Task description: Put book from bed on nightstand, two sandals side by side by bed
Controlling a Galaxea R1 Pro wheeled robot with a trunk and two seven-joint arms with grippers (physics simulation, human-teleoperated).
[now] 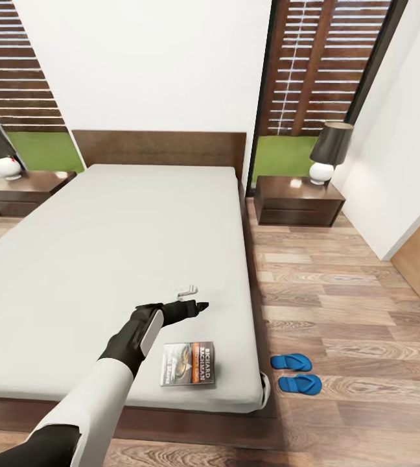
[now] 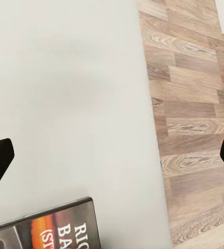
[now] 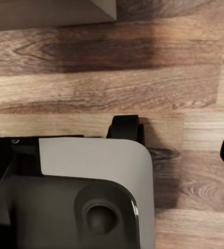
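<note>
Left end effector [image 1: 194, 305] wide open, empty, hovering over bed [image 1: 74, 259]; book [image 1: 187, 364] lies flat at its 6 o'clock: retract, lower squarely before closing.

pale grey mattress on dark brown bed [image 1: 139, 233], dark book [image 1: 188, 364] cover with orange band and white lettering, bright blue sandals [image 1: 295, 373], brown wood-plank floor [image 1: 339, 305], dark brown nightstand [image 1: 297, 202], white walls [image 1: 151, 65], black-shaded white-based lamps [image 1: 330, 152], black-and-white left arm [image 1: 106, 383]

book [image 1: 188, 364] cover: "richard bachman", white lettering beside orange band.
</note>
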